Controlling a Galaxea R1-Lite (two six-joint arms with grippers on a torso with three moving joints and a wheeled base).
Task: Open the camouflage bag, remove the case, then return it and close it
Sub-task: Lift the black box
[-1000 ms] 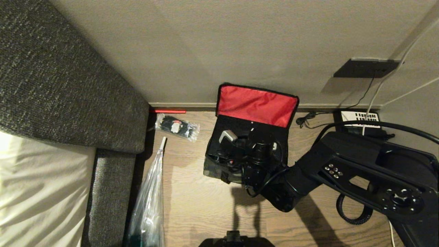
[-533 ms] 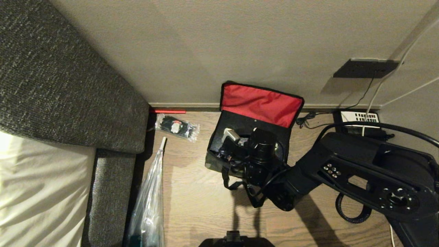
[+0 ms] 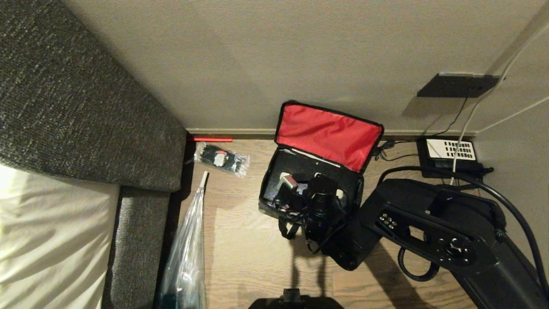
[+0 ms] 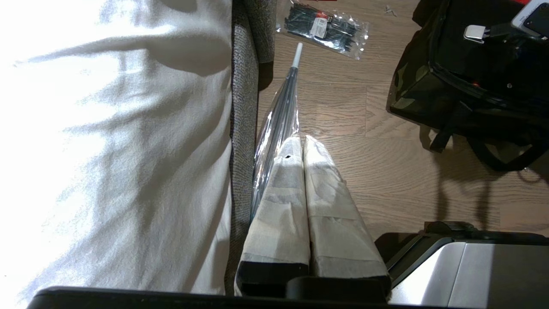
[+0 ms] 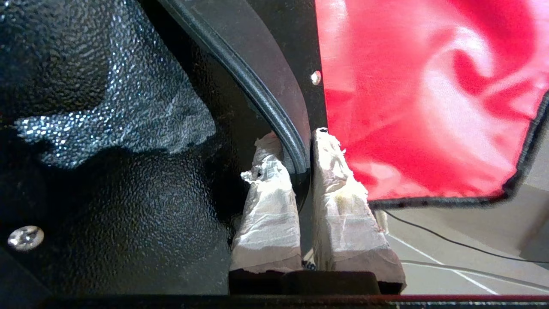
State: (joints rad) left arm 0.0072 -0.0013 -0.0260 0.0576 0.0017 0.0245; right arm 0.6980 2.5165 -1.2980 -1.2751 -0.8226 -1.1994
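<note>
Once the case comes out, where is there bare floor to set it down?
Bare floor lies between the camouflage bag and the clear plastic sleeve, below the packet of ties. Crowded on the bag's other side: right arm, phone, cables.

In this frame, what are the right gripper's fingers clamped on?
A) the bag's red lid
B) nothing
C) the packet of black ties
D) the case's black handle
D: in the right wrist view the right gripper pinches the case's black handle, beside the red lid lining.
</note>
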